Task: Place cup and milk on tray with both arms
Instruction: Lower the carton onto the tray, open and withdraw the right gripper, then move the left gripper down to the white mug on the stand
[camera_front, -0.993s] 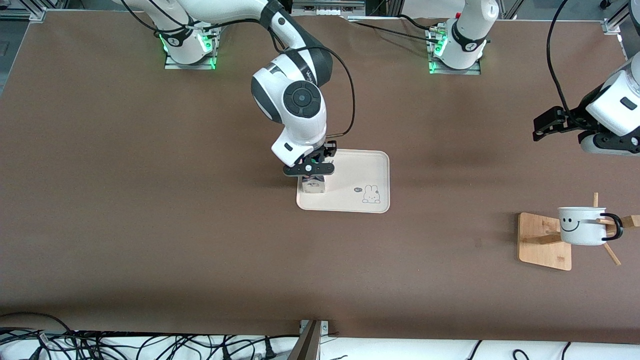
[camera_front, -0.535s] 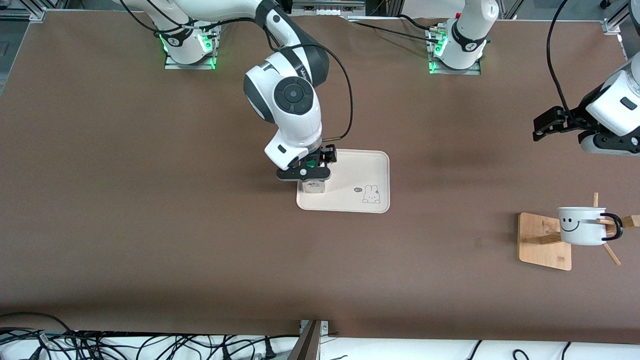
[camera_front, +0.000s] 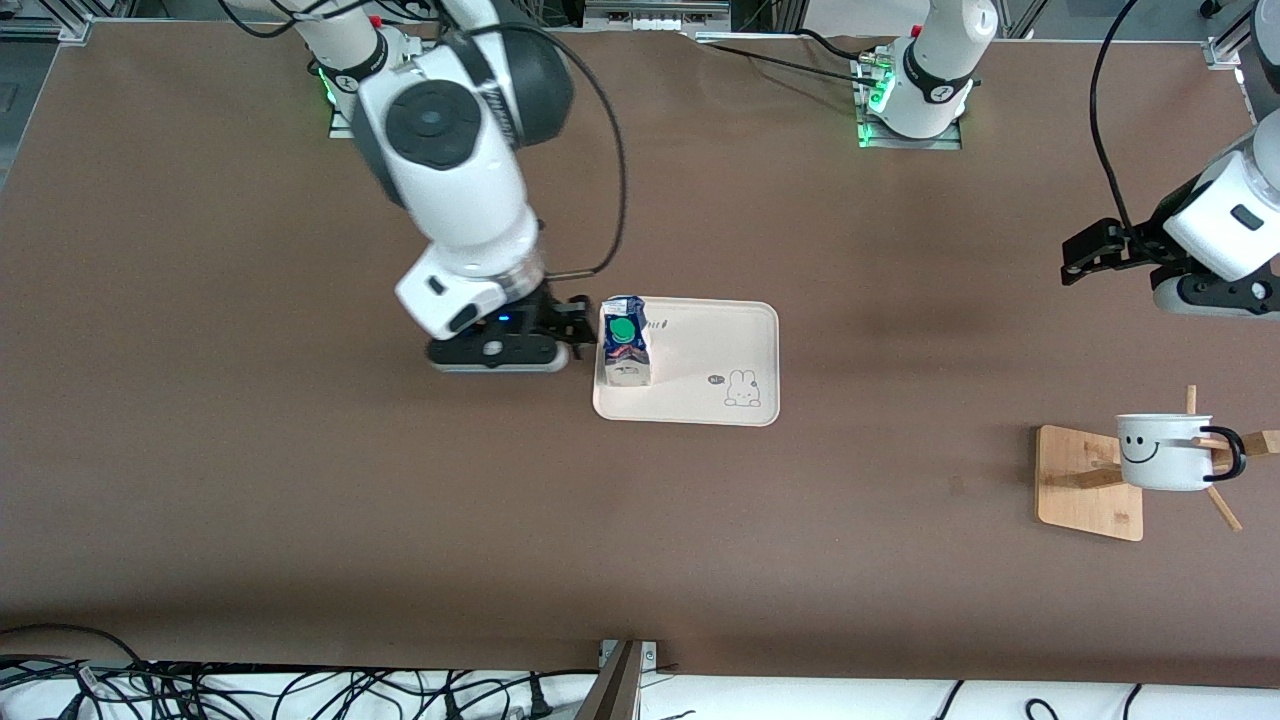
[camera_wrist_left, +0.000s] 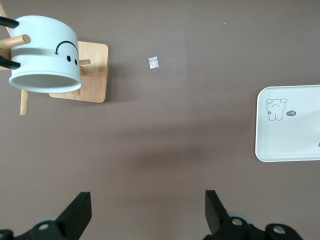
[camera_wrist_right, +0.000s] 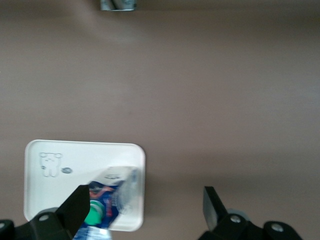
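Standing upright on the tray (camera_front: 700, 350): the milk (camera_front: 624, 355), green cap up, at the tray's end nearest the right arm's end of the table, free of any grip. Seen too in the right wrist view, milk (camera_wrist_right: 107, 202) in the tray (camera_wrist_right: 75, 170) corner.

Middle of the worktop, slightly toward the edge where the bases stand: the cream tray, rabbit drawing at its corner nearer the front camera and nearer the left arm's end.

Just beside the tray, over bare brown tabletop toward the right arm's end: the right gripper (camera_front: 560, 335), fingers spread wide and empty, in the right wrist view (camera_wrist_right: 145, 207) with one finger overlapping the carton and the other over bare table.

Near the corner of the worktop at the left arm's end, toward the front camera's edge: the cup (camera_front: 1165, 452), hung on its side by its black handle on a peg of the wooden stand (camera_front: 1090, 482), smiley face showing.

Over the worktop edge at the left arm's end, above bare table, well apart from the cup: the left gripper (camera_front: 1085, 255), fingers wide apart, holding nothing (camera_wrist_left: 145, 212).
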